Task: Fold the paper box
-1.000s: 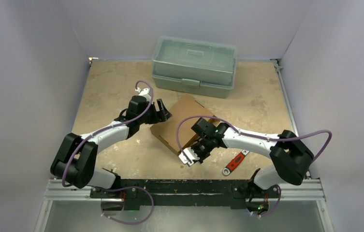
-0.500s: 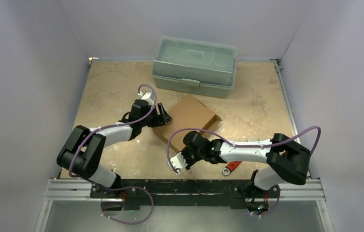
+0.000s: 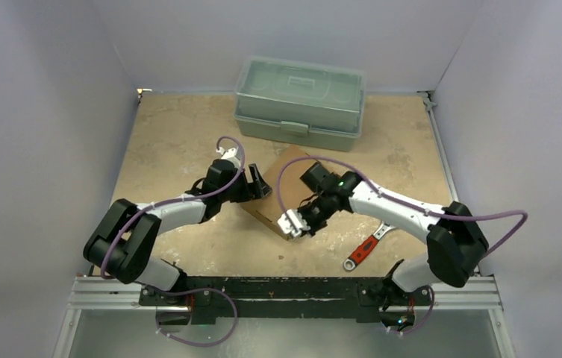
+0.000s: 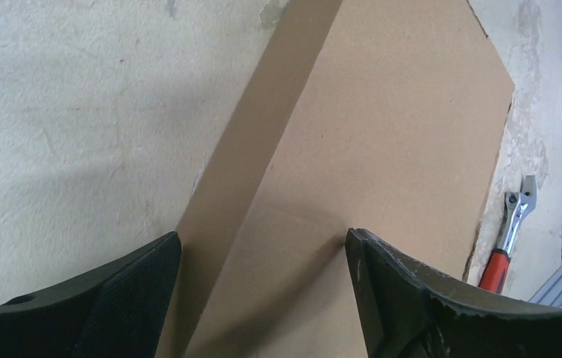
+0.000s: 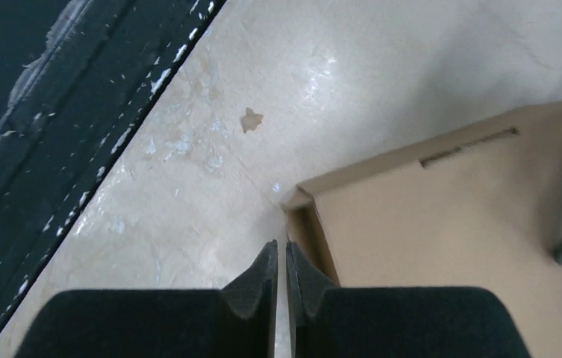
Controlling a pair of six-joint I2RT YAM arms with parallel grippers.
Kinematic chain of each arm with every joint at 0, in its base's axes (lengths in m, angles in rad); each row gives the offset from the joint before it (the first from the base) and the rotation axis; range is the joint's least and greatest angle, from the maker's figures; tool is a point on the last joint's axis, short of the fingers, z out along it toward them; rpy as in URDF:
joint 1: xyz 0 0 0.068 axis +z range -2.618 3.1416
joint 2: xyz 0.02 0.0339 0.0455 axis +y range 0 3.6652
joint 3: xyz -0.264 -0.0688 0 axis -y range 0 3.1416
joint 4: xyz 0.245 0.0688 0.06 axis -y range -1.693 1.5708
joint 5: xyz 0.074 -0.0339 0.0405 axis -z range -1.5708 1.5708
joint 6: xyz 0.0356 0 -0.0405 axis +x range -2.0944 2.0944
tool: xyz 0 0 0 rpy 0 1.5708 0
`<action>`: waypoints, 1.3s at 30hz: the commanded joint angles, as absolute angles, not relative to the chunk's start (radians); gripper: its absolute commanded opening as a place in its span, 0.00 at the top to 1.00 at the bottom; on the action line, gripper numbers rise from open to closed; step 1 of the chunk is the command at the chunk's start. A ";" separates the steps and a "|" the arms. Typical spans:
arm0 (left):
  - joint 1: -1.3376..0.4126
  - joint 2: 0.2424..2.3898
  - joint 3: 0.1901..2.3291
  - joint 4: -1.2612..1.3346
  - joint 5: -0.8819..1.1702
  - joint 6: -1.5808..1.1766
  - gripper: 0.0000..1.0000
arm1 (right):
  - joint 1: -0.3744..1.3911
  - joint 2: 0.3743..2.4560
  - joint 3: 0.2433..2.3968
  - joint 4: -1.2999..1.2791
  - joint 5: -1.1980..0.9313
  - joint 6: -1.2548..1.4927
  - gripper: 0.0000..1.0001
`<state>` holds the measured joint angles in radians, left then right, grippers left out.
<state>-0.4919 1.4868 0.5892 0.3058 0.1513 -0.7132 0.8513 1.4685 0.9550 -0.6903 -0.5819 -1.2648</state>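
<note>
On the beige stone-patterned table (image 3: 173, 134), a plain brown corrugated cardboard paper box (image 3: 296, 165), lying flat and turned corner-on to the lidded grey-green plastic toolbox (image 3: 300, 89) at the far wall. Sits near that toolbox without touching it: far corner pointing toward the front latch, a strip of bare table between. In the right wrist view, one low corner of the paper box with a short upright wall, and a narrow slot cut along the adjoining edge.

At the box edge lying nearward of the toolbox's left half, the left gripper (image 3: 261, 183). Black fingers (image 4: 125, 294) spread wide, one over the table, the other over the broad brown panel, straddling the darker side strip. Nothing clamped between them.

At the box corner farthest from the toolbox, the right gripper (image 3: 290, 224). Its fingers (image 5: 259, 280) drawn nearly together, only a hairline slit left, nothing in it. Tips just off the cardboard corner, over bare table; whether touching the cardboard, impossible to tell.

On the table too, a red-handled adjustable wrench with a silver head (image 3: 363, 250). Lies well away from the toolbox, toward the near edge, roughly in line with the toolbox's right end, apart from the paper box.
</note>
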 commanded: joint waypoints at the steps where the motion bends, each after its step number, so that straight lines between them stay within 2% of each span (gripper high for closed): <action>1: -0.480 1.412 0.616 0.211 0.105 -0.706 0.18 | 0.692 1.399 1.008 -1.004 -0.756 -1.367 0.89; 5: -0.459 1.372 0.647 0.223 0.112 -0.695 0.14 | 0.464 1.275 0.950 -0.707 -0.706 -1.003 0.90; 8: -0.454 1.372 0.660 0.253 0.140 -0.684 0.13 | 0.316 1.238 0.920 -0.617 -0.628 -0.888 0.83; 12: -0.454 1.436 0.677 0.297 0.199 -0.675 0.14 | 0.266 1.321 0.903 -0.659 -0.461 -0.860 0.86; 15: -0.454 1.496 0.698 0.317 0.245 -0.660 0.15 | 0.259 1.386 0.876 -0.580 -0.383 -0.780 0.87; 22: -0.461 1.659 0.779 0.305 0.341 -0.616 0.26 | 0.260 1.482 0.856 -0.334 -0.295 -0.641 0.86; 26: -0.478 1.708 0.785 0.314 0.412 -0.609 0.41 | 0.264 1.494 0.887 -0.190 -0.339 -0.595 0.86; 28: -0.499 1.729 0.789 0.311 0.443 -0.611 0.52 | 0.272 1.499 0.907 -0.152 -0.442 -0.578 0.86; 30: -0.528 1.735 0.783 0.304 0.448 -0.615 0.55 | 0.287 1.502 0.920 -0.117 -0.514 -0.549 0.86; 33: -0.561 1.709 0.745 0.308 0.418 -0.631 0.55 | 0.293 1.466 0.883 -0.061 -0.573 -0.524 0.82; 36: -0.563 1.637 0.675 0.326 0.364 -0.667 0.54 | 0.280 1.404 0.847 -0.113 -0.534 -0.600 0.78; 39: -0.563 1.524 0.608 0.314 0.259 -0.705 0.43 | 0.236 1.351 0.854 -0.248 -0.508 -0.697 0.78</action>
